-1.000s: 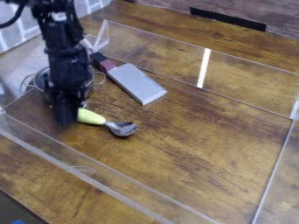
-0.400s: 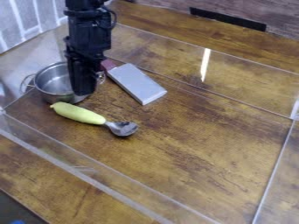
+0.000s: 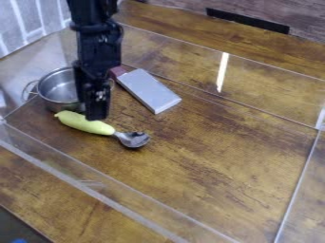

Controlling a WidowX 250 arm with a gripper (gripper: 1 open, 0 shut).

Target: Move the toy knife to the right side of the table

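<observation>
The table (image 3: 216, 161), a dark brown glossy plank top, was bounded by low clear acrylic walls (image 3: 76, 176) that ran along its near-left edge, its far edge and its right edge. Everything on it was crowded into the left end. Farthest left stood one small silver pot (image 3: 53, 88), close to the left wall. Just in front of the pot lay one toy spoon (image 3: 99, 127), flat on the wood, its thick yellow-green handle pointing left and back, its small rounded silver tip pointing right and toward the viewer. The spoon lay near the near-left wall and well apart from the right side of the table. Over the handle end hung one black gripper (image 3: 95, 102), pointing down from the arm; its fingers stood released, with nothing between them, and whether they touched the handle could not be told. Just right of the arm lay one flat grey rectangular slab (image 3: 147, 91) with a dark handle at its far-left end, angled toward the middle of the table and apart from the spoon. From the slab and the silver tip rightward, the planks ran bare to the right wall, with only one bright streak of reflected light (image 3: 222, 73) on the gloss.
</observation>
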